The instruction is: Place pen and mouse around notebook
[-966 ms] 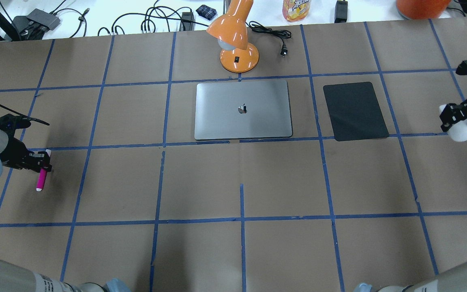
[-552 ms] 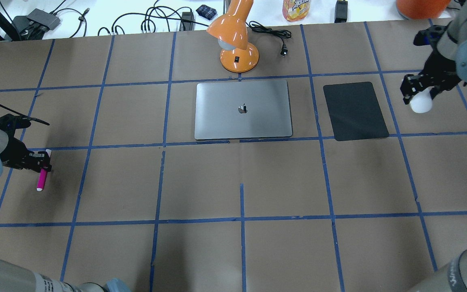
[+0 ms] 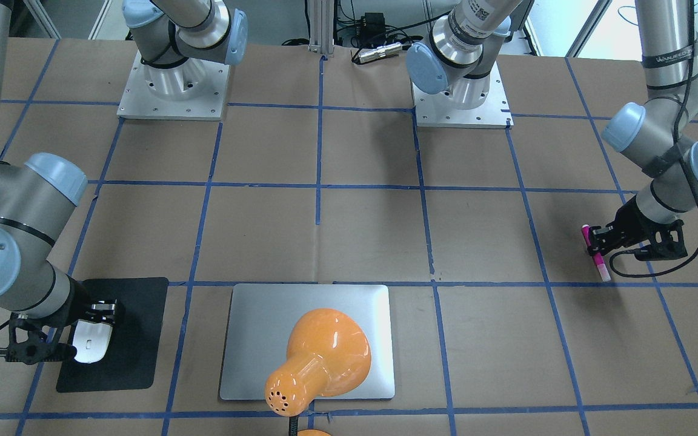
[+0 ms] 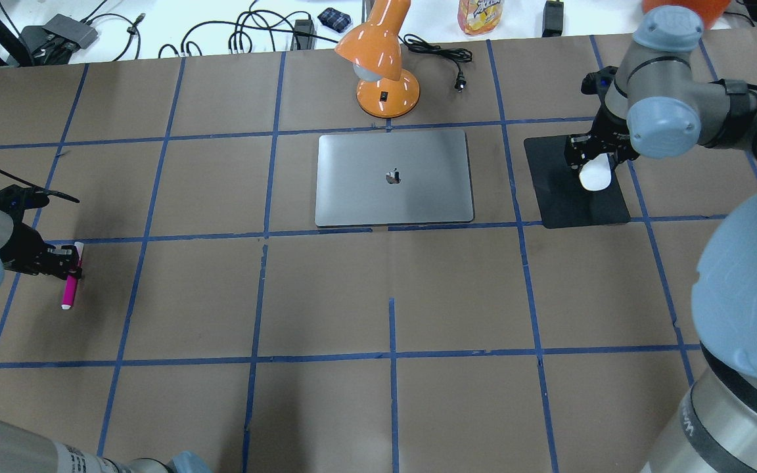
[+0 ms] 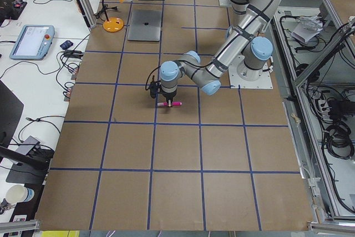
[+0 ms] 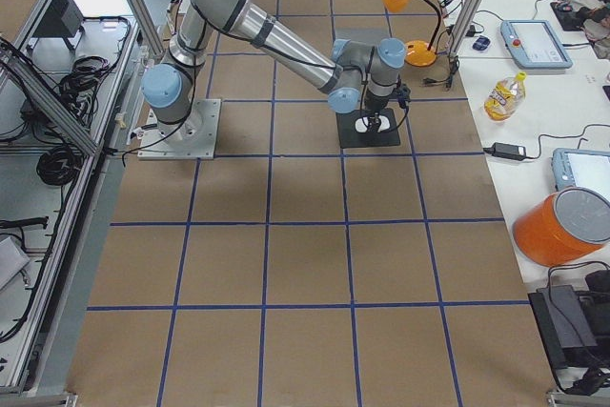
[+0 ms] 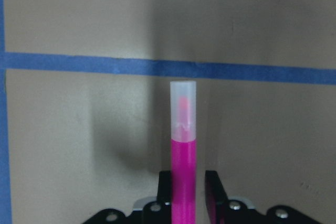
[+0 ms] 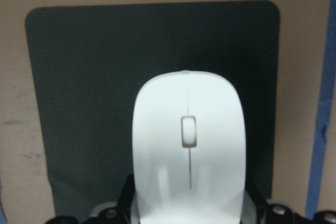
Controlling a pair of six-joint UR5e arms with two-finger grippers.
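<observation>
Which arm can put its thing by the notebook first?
Right: the right fingers hold the mouse over the black mat beside the notebook; the left fingers are still closing on the pen far away.

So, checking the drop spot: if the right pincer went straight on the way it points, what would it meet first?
Most likely the black mat, beneath the mouse it holds; the gap is unclear.

Lamp obstr. notebook far side.

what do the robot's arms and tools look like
The left arm and right arm are silver-grey tubes with pale blue joint caps. The left tool and right tool are black, each with a looping black cable.
</observation>
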